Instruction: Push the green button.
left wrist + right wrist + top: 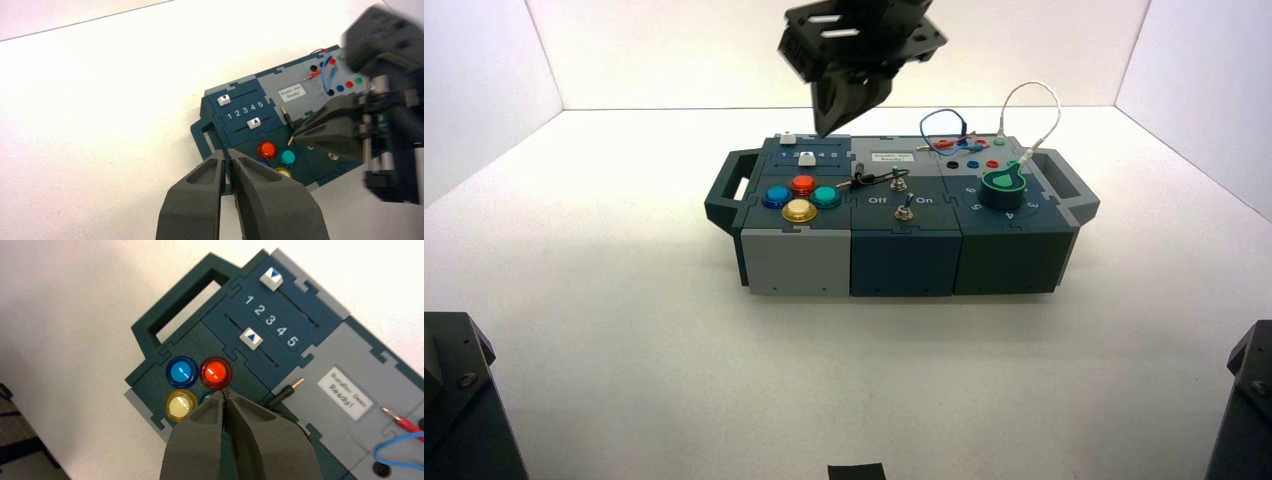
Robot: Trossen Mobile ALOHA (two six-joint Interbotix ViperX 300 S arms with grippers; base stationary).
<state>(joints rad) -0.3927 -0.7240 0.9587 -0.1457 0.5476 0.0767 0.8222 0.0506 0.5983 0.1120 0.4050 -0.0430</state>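
A robotics test booth: plain pale walls (pixel 844 50) surround a labelled demo box (pixel 902 215).

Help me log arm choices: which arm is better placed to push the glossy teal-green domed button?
Right, I'd judge. Its end effector is over the box, fingertips partly covering the green button in its wrist view; the left end effector appears farther off.

Bright, even light washes the surface around the box (pixel 906 240), nearly white behind it in the high view, with a faint soft shadow along its front edge, while small glints sit on the domed buttons. In the left wrist view the dark gripper (pixel 320 117) over the box is smeared and out of focus; its blur may come from motion, though that is hard to tell.
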